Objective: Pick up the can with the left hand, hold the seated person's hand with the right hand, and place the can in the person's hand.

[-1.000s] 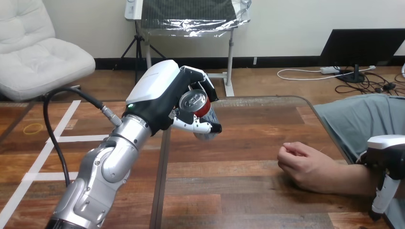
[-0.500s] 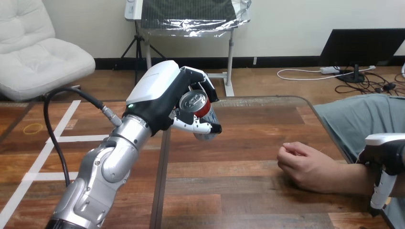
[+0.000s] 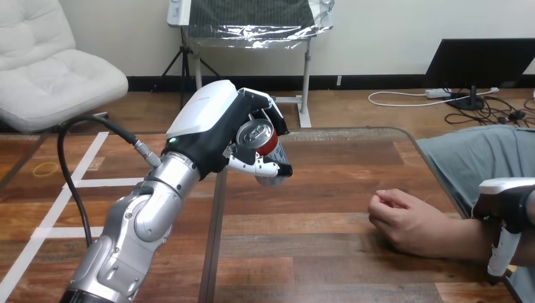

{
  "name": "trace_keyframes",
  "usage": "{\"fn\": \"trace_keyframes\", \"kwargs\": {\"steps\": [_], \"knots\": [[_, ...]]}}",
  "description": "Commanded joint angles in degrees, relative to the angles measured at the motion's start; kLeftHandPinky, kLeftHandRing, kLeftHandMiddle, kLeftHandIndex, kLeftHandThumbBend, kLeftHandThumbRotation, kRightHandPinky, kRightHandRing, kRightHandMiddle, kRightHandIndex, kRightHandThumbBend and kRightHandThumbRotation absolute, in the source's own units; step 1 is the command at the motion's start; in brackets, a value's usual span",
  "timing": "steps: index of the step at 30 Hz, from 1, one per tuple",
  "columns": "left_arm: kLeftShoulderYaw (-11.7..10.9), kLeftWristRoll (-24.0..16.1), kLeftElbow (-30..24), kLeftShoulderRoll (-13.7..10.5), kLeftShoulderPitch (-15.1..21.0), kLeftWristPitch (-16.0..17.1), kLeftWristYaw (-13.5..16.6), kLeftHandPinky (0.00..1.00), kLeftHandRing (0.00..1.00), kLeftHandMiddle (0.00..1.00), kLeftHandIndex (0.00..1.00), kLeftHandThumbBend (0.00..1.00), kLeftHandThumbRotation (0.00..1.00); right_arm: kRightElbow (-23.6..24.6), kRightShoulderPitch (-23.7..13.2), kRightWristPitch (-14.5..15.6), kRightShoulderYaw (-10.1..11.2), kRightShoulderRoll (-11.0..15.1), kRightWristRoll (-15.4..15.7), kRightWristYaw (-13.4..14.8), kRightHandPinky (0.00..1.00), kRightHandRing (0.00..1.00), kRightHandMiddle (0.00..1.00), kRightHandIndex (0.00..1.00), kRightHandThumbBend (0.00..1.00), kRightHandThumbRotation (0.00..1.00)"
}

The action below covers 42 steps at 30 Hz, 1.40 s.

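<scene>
Red metal can with a silver top [image 3: 258, 139], tilted, is clamped in the left hand [image 3: 214, 126] above the wooden desk [image 3: 328, 252]. The person's hand [image 3: 407, 222] lies curled on the desk; released there, the can may roll off. Whether the right hand [image 3: 505, 201], beside the forearm, grips it, I cannot tell.

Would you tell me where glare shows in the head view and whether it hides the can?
Head view: the red metal can glints on its silver lid but reads plainly within the left hand, its fingers curled round it; the wooden table carries faint sheen; the person's hand is evenly lit.
</scene>
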State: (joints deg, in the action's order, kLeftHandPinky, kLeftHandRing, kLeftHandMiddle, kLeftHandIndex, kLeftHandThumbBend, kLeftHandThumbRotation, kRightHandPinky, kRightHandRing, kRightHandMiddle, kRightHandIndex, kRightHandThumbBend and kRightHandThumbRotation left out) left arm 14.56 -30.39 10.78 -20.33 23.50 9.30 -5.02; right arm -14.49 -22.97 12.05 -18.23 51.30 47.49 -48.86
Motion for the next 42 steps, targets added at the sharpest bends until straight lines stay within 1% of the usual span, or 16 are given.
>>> {"fn": "trace_keyframes", "kwargs": {"steps": [1, 3, 7, 10, 11, 12, 13, 20, 24, 27, 36, 42], "knots": [[-1.3, -0.4, -1.1, -0.5, 3.9, 0.2, 0.9, 0.33, 0.39, 0.46, 0.49, 0.60, 0.00, -1.3, -3.3, -1.4, -1.3, -1.0, 0.1, 0.5, 0.52, 0.64, 0.70, 0.65, 0.67, 0.06], [-1.3, -0.4, -1.1, -0.5, 3.9, 0.1, 0.8, 0.33, 0.39, 0.46, 0.49, 0.60, 0.00, -1.6, -3.3, -1.8, -1.3, -1.1, -0.1, 0.6, 0.52, 0.65, 0.70, 0.61, 0.67, 0.05], [-1.4, -0.4, -1.2, -0.5, 3.8, -0.3, 0.6, 0.33, 0.39, 0.46, 0.49, 0.60, 0.00, -1.4, -2.7, -2.3, -0.8, -1.2, -0.9, 1.1, 0.51, 0.64, 0.68, 0.58, 0.67, 0.03], [-1.4, -0.4, -1.4, -0.5, 3.8, -0.7, 0.4, 0.33, 0.39, 0.46, 0.49, 0.60, 0.00, -1.4, -2.4, -2.4, -0.7, -1.3, -1.3, 1.3, 0.45, 0.59, 0.64, 0.56, 0.67, 0.01], [-1.4, -0.3, -1.5, -0.5, 3.7, -0.8, 0.3, 0.33, 0.39, 0.46, 0.50, 0.60, 0.00, -1.4, -2.4, -2.4, -0.6, -1.3, -1.5, 1.3, 0.42, 0.55, 0.61, 0.56, 0.67, 0.01], [-1.4, -0.2, -1.5, -0.4, 3.7, -0.8, 0.3, 0.33, 0.39, 0.46, 0.50, 0.59, 0.00, -1.4, -2.3, -2.4, -0.5, -1.4, -1.6, 1.4, 0.37, 0.49, 0.57, 0.55, 0.67, 0.01], [-1.4, -0.2, -1.5, -0.4, 3.7, -0.9, 0.2, 0.33, 0.39, 0.46, 0.50, 0.59, 0.00, -1.4, -2.3, -2.4, -0.5, -1.4, -1.7, 1.4, 0.35, 0.47, 0.55, 0.55, 0.67, 0.00], [-1.5, 0.1, -1.3, -0.5, 3.5, -0.4, 0.5, 0.32, 0.38, 0.46, 0.50, 0.59, 0.00, -1.6, -1.8, -2.9, -1.0, -1.4, -1.7, 1.6, 0.27, 0.37, 0.47, 0.53, 0.68, 0.00], [-1.5, 0.0, -1.3, -0.5, 3.5, -0.5, 0.5, 0.32, 0.38, 0.46, 0.50, 0.59, 0.00, -2.0, -1.6, -3.0, -1.2, -1.5, -1.6, 1.8, 0.26, 0.36, 0.45, 0.53, 0.67, 0.00], [-1.5, -0.3, -1.5, -0.6, 3.4, -0.8, 0.5, 0.32, 0.38, 0.46, 0.50, 0.59, 0.00, -2.2, -1.4, -3.7, -1.3, -1.5, -1.9, 2.3, 0.26, 0.35, 0.46, 0.53, 0.67, 0.00], [-1.7, 0.1, -1.7, -0.4, 3.1, -1.3, 0.4, 0.33, 0.38, 0.46, 0.50, 0.59, 0.00, -1.8, -0.5, -4.2, -1.8, -1.4, -1.8, 3.1, 0.24, 0.34, 0.45, 0.52, 0.67, 0.00], [-1.7, -0.1, -1.6, -0.5, 3.0, -1.3, 0.5, 0.33, 0.38, 0.46, 0.50, 0.60, 0.00, -1.8, -0.1, -3.7, -2.0, -1.6, -1.8, 3.3, 0.24, 0.33, 0.45, 0.52, 0.66, 0.00]]}}
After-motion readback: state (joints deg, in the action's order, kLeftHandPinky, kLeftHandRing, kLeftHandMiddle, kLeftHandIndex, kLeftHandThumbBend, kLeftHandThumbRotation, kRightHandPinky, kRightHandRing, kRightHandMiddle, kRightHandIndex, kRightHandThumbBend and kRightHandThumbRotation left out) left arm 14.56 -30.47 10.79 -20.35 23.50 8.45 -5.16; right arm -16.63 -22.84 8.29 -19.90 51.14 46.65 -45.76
